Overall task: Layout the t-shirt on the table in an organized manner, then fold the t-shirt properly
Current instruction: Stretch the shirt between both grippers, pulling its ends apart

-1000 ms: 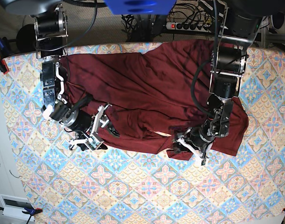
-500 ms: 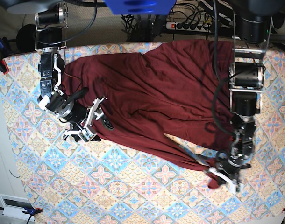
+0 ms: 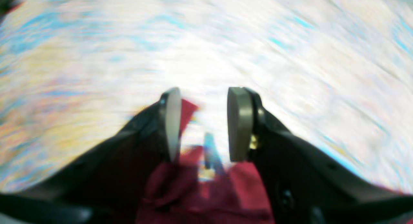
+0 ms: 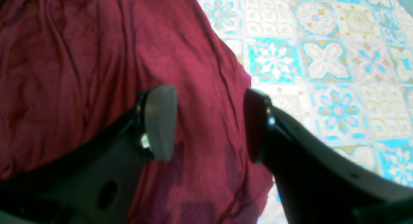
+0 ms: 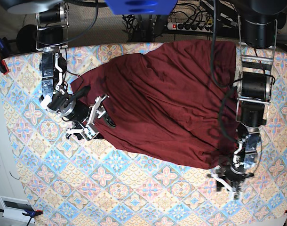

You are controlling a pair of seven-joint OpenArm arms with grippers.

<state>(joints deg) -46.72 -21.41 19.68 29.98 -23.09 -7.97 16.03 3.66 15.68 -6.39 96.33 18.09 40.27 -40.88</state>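
Note:
The dark maroon t-shirt lies spread on a slant across the table, from the far left down to the near right. My left gripper sits at the shirt's near-right tip. In the blurred left wrist view that gripper is open, with maroon cloth bunched low between the finger bases and patterned table ahead. My right gripper is at the shirt's left edge. In the right wrist view it stands open over the cloth, beside bare table.
A power strip and cables lie beyond the table's far edge. Clamps sit at the table's left edge. A white box sits on the floor at the near left.
My left gripper dragged a shirt corner toward the near right, stretching the garment out, and its jaws have since parted. The right gripper stayed open at the left edge, shifting slightly.

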